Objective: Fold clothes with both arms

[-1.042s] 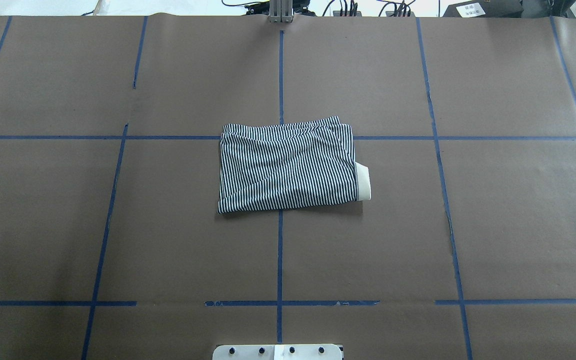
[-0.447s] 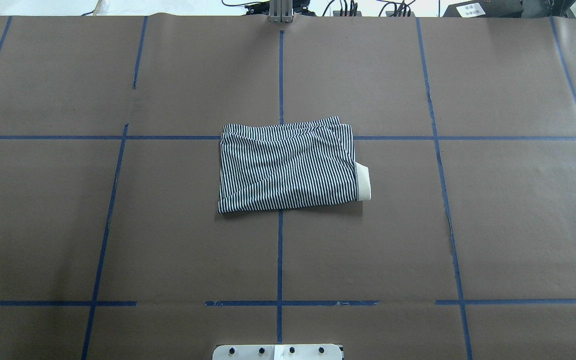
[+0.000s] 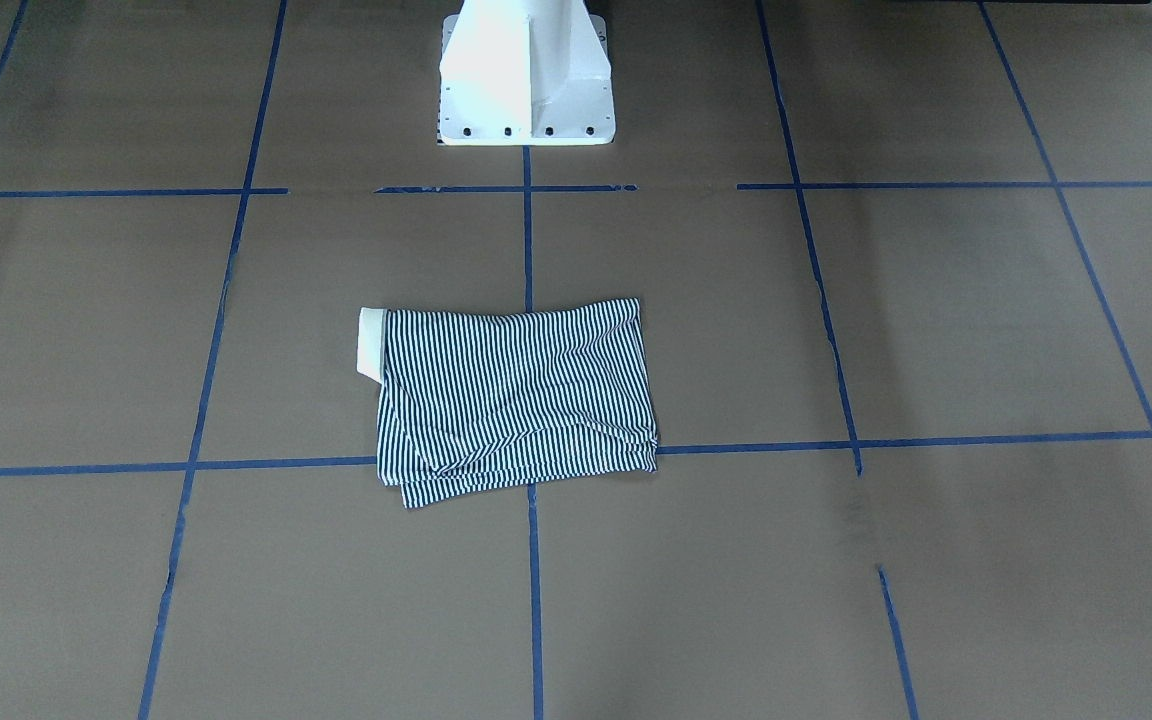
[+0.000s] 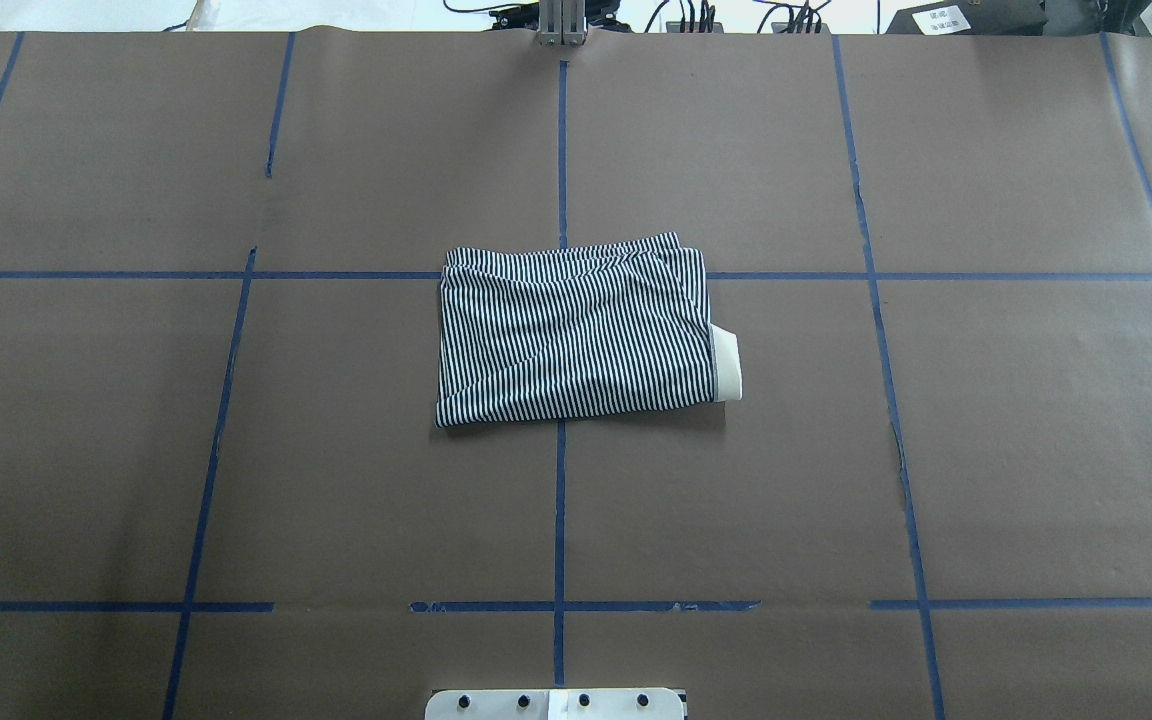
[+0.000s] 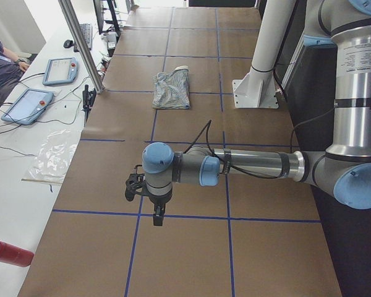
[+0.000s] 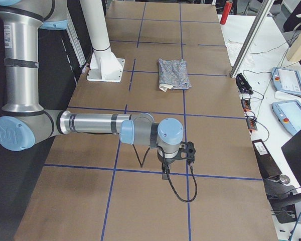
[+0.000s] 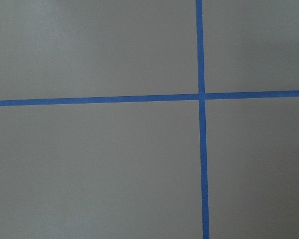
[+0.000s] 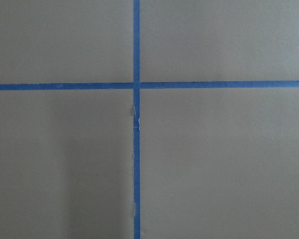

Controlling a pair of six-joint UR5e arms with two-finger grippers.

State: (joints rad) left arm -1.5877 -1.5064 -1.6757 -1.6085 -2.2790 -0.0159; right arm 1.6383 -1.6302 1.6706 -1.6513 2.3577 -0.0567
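Two side views, left arm, right arm

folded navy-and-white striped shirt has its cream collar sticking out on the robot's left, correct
No. On the folded navy-and-white striped shirt, the cream collar sticks out on the robot's right, as the overhead exterior view shows.

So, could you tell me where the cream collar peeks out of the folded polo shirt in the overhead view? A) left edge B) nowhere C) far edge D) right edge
D: the cream collar sticks out past the right edge of the striped polo shirt, near its lower corner.
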